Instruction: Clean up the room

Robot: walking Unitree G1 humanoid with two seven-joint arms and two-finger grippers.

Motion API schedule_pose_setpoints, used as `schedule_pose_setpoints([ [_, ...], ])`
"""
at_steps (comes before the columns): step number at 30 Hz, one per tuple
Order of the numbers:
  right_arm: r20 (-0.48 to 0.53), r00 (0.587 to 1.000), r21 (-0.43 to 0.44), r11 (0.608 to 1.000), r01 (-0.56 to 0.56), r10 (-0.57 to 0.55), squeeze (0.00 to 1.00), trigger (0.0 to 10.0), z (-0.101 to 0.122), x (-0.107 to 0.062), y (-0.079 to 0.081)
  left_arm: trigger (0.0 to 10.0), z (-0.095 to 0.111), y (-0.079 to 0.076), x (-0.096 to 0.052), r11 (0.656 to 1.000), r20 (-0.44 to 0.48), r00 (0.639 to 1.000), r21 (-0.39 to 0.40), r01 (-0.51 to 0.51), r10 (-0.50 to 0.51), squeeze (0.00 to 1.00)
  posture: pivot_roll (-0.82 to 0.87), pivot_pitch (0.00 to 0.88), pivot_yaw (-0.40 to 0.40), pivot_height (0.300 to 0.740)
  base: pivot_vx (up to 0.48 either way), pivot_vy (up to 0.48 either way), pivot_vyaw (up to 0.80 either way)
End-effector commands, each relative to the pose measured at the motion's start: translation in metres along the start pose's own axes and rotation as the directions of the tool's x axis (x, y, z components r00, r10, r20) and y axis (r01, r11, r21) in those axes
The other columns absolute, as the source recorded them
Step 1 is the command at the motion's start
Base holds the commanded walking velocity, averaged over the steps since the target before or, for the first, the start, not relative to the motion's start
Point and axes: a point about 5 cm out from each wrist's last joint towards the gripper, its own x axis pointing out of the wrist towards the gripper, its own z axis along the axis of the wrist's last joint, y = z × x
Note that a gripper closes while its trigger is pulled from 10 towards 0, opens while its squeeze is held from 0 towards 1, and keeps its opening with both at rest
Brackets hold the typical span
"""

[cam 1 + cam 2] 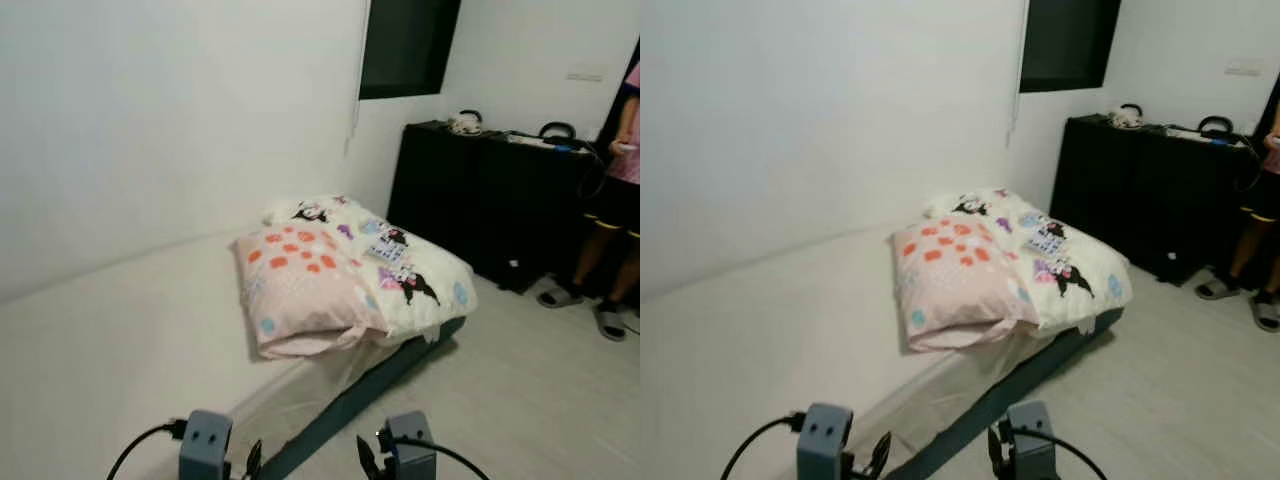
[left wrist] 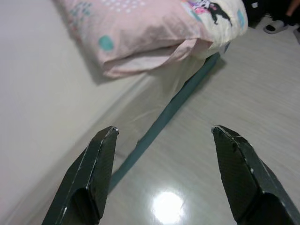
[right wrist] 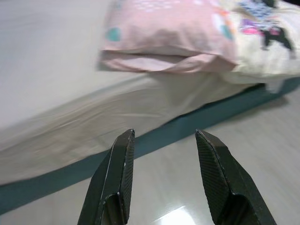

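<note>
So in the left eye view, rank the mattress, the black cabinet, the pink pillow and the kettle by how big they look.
1. Mattress.
2. Black cabinet, though it stands farther off, so its true size is unsure.
3. Pink pillow.
4. Kettle, smallest by far.

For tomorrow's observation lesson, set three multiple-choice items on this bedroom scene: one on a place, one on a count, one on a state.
1. Where does the pink pillow lie?
A. On the floor
B. On the mattress, partly over the cartoon-print pillow
C. On the black cabinet

2. How many pillows are on the bed?
A. One
B. Two
C. Four

3. What state are the robot's hands in?
A. Both open and holding nothing
B. Both shut on a pillow
C. One holding a sandal

Answers:
1 B: the pink pillow rests on the mattress with its edge overlapping the printed one.
2 B: one pink and one cartoon-print pillow show.
3 A: the left hand and the right hand each have their fingers spread, with floor showing between them.
</note>
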Motion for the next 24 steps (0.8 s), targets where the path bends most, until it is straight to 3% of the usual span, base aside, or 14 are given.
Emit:
schedule_pose_setpoints([
  [1,-0.019,1.000,0.006,1.000,0.012,-0.012,0.00,10.0,-0.0050,-0.0023,-0.0032,10.0,-0.0011,-0.0057,-0.0005,1.000,-0.001,1.000,-0.007,0.017,-0.017,0.00,0.01,0.075,-0.044,0.740,0.435,0.000,0.00],
  [24,-0.027,1.000,-0.006,1.000,0.010,-0.011,0.00,10.0,-0.0069,-0.0036,-0.0025,10.0,-0.0016,-0.0068,-0.0018,1.000,-0.003,1.000,-0.001,0.025,-0.025,0.00,0.01,0.081,-0.042,0.740,0.418,0.000,0.00],
])
